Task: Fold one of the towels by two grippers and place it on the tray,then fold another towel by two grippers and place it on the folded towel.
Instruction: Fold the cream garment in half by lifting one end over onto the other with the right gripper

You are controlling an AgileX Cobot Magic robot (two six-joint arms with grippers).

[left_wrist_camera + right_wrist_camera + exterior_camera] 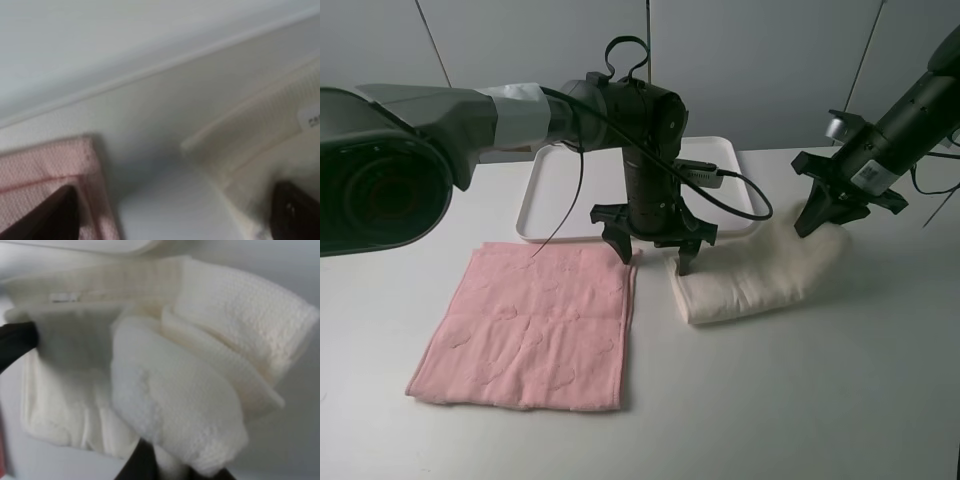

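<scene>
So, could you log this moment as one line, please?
left gripper: open | right gripper: shut on white towel | pink towel: flat | tray: empty

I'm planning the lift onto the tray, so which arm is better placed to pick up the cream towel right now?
Right. The right gripper appears to have the cream towel bunched between its fingers at one end. The left gripper hangs open over the gap between that towel and the pink towel, gripping nothing.

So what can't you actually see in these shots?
Tray: its middle, in the high view, is hidden behind the left arm.
Right claw: whether it pinches the white towel; folds cover its tips in the right wrist view.
Towel label: too blurred to read in the left wrist view.
</scene>
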